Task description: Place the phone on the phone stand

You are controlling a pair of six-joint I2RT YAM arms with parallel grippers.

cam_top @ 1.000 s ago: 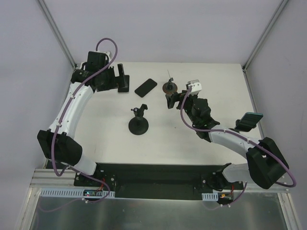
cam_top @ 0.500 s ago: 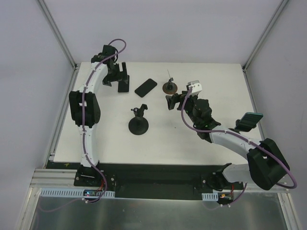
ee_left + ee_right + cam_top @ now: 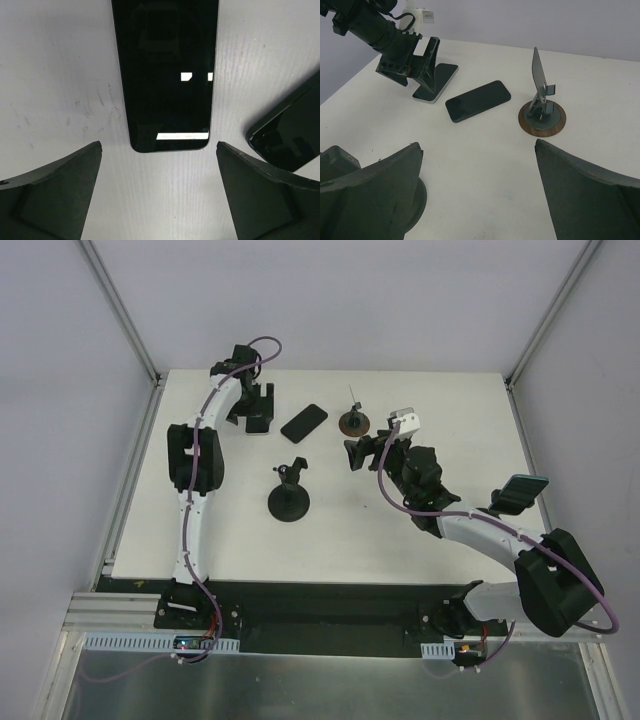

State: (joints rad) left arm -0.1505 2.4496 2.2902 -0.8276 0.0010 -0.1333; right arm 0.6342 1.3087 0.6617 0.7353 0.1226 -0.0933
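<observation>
Two phones lie flat on the white table (image 3: 450, 410) and neither is on a stand, so the task is at its very start. The left gripper (image 3: 159, 144) has its fingers (image 3: 55, 190) spread wide, grasping nothing. The phone (image 3: 165, 75) lies screen up just ahead of the fingertips, in line with the gap between them. A second phone (image 3: 290, 132) lies just beyond the finger on the right of that wrist view, apart from the first. The right gripper (image 3: 479, 145) is likewise released and empty, with a wooden-base stand (image 3: 540, 117) ahead of its fingers and a black stand (image 3: 289, 498) near, off to their side. What I judge is left: closing on the phone's long edges, lifting it, carrying it over and setting it on a stand. Which stand is meant I cannot tell.
</observation>
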